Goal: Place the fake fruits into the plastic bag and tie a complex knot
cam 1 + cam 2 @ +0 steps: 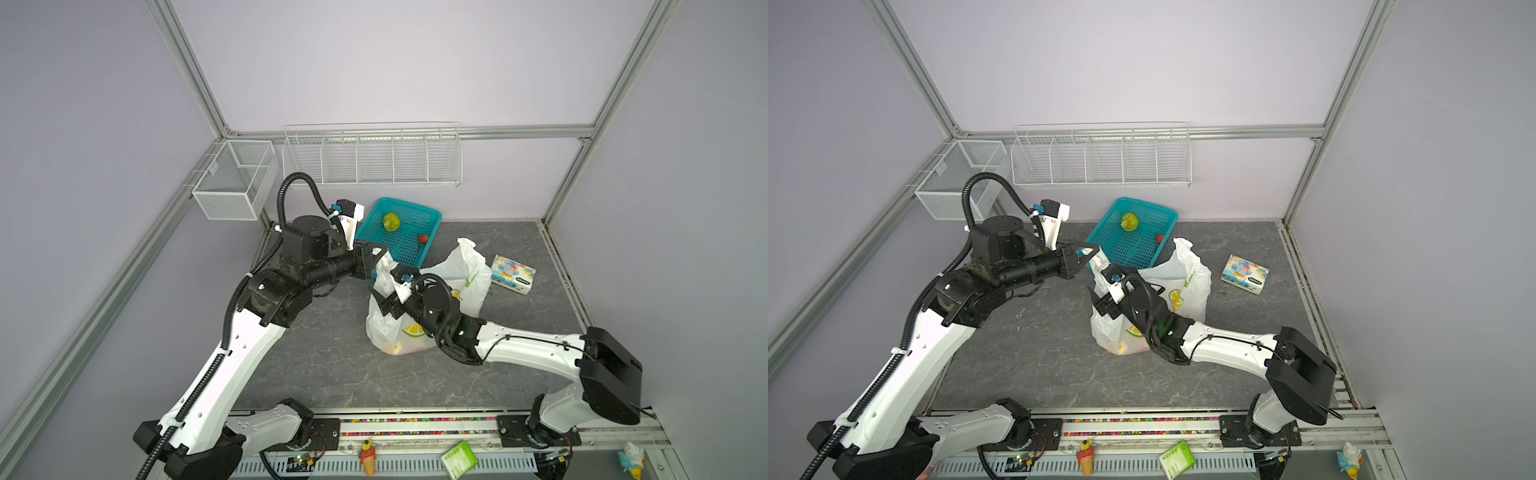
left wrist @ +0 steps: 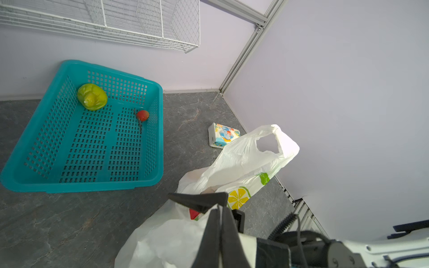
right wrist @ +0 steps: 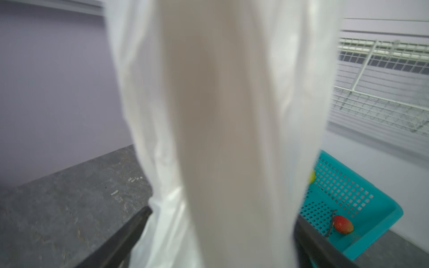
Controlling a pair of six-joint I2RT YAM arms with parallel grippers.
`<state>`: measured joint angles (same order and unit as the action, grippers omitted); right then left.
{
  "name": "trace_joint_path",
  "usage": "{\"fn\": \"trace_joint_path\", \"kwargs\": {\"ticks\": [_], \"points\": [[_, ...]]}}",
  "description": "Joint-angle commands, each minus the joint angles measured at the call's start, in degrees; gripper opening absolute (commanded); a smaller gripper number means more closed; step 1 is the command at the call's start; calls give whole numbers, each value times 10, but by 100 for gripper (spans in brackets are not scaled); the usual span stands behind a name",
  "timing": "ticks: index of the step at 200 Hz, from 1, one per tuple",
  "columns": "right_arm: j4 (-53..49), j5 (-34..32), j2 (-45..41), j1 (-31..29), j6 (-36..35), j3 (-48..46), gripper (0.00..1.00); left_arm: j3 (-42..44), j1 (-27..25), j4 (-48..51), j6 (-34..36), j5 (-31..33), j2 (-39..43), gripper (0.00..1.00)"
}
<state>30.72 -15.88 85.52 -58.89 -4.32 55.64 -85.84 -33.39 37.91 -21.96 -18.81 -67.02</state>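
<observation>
Loading looks unfinished. The large translucent white vest-style plastic bag printed with lemon slices (image 1: 467,276) stands near the middle of the grey marbled surface (image 1: 332,365), with orange and yellow shapes showing through its lower film. Two fake fruits are still outside it: a glossy green round fruit (image 1: 391,221) and a small red strawberry (image 1: 423,238). Both lie in the teal perforated plastic basket (image 2: 88,183) at about 11 o'clock from the bag.

The left pincer (image 1: 376,252) is clamped on the bag's near handle at the 10 o'clock side of the mouth, holding it up. The right pincer (image 3: 222,232) stands with its jaws wide apart. A strip of bag film hangs between them, and as far as the blurred wrist view shows it is not pinched. The other handle loop (image 2: 276,141) stands free at 1 o'clock.

I judge the next move to be for the right arm: back out of the film without dragging it, then reach across to the basket. The knot comes only after both fruits are in.

Room is tight at 12 o'clock, where the basket sits against the back wall and beside the left arm. A small cartoon-printed packet (image 1: 513,274) lies at 3 o'clock from the bag, apart from it. The surface from 5 to 8 o'clock looks open.
</observation>
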Motion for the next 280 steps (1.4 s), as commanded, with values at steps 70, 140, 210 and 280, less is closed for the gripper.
{"fn": "trace_joint_path", "kwargs": {"ticks": [70, 140, 210, 280], "points": [[-129, 439, -14, 119, 30, 110, 93, -4, 3, -20, 21, -25, -1, 0], [17, 439, 47, 122, 113, 32, 31, 9, 5, -56, -16, -30, 16, 0], [-56, 294, -22, 116, 81, 13, 67, 20, 5, -48, 0, -7, 10, 0], [-171, 128, -111, 56, -11, 26, 96, 23, 5, -49, 8, -9, 9, 0]]}}
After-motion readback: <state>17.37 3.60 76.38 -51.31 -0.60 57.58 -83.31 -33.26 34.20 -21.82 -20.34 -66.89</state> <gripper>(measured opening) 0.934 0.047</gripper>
